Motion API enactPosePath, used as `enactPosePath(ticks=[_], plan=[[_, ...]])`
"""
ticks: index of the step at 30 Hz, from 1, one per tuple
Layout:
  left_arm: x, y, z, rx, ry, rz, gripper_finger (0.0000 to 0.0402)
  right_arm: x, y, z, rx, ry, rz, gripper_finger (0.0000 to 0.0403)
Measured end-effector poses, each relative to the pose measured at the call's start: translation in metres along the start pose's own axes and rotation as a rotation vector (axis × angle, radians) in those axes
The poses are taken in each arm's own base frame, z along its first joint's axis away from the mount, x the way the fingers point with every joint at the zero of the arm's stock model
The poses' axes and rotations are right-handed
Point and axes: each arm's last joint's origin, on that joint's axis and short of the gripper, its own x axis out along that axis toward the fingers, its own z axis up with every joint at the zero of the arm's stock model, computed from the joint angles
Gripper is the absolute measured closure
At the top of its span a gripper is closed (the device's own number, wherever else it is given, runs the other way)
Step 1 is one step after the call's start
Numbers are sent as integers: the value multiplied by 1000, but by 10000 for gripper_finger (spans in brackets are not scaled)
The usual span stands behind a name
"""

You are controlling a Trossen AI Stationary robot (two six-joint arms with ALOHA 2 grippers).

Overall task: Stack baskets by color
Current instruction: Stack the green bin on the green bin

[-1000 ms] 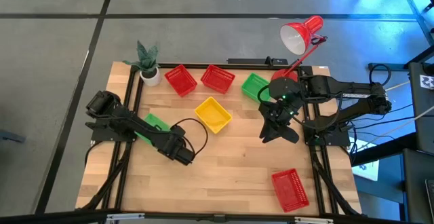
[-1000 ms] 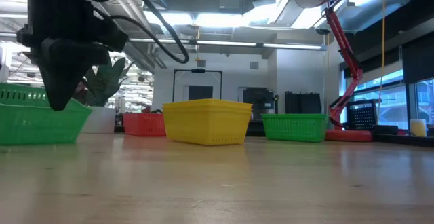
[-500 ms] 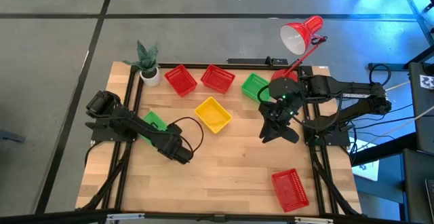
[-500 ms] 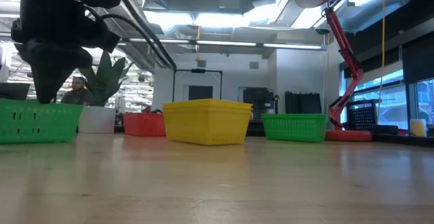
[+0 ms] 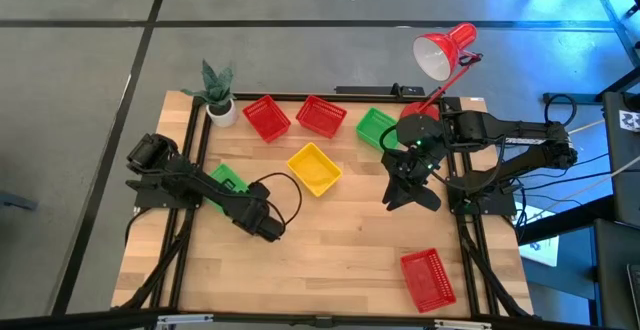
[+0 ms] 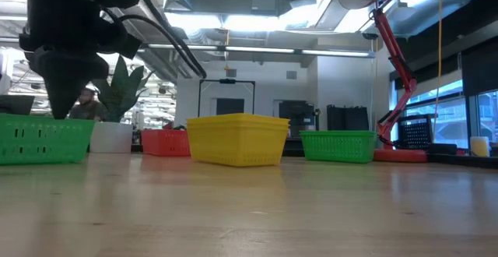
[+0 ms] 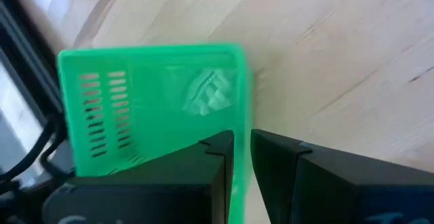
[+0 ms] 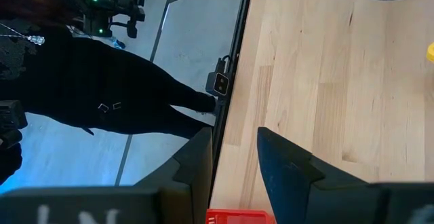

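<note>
My left gripper [image 7: 242, 139] is shut on a green basket [image 7: 149, 102] near the table's left edge, which stands level on the table in the low view [image 6: 43, 136]. My right gripper [image 8: 234, 139] hangs open above the table's right side [image 5: 405, 198], holding nothing. A yellow basket [image 5: 314, 168] sits mid-table. Along the far edge sit two red baskets [image 5: 265, 118] [image 5: 321, 115] and a second green basket [image 5: 376, 128]. A third red basket [image 5: 428, 277] lies at the near right. My left gripper pinches one side wall of the green basket at its rim [image 7: 241, 163], with one finger [image 7: 217, 149] inside the basket and the other [image 7: 278, 149] outside. The fingers come steeply from above. The basket stays level, its bottom on the table as far as the low view shows.
A potted plant [image 5: 219, 98] stands at the far left corner and a red desk lamp [image 5: 445, 52] at the far right. A person in dark clothes [image 8: 102, 95] stands beyond the table's edge. Bare wood lies across the table's near middle [image 5: 330, 250].
My left gripper has tipped at the wrist while staying shut on the green basket. The basket was tilted a second ago and now stands level.
</note>
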Motion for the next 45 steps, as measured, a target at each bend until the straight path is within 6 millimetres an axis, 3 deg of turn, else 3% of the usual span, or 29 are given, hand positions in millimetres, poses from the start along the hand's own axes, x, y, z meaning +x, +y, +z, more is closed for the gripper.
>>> enactPosePath(ticks=[19,38,45], plan=[[5,1,13,8,-21,-10,358,0,0,0,6,0,1,286],[5,1,12,1,-1,-13,358,0,0,0,8,0,1,286],[23,3,4,10,70,4,358,0,0,0,8,0,1,286]])
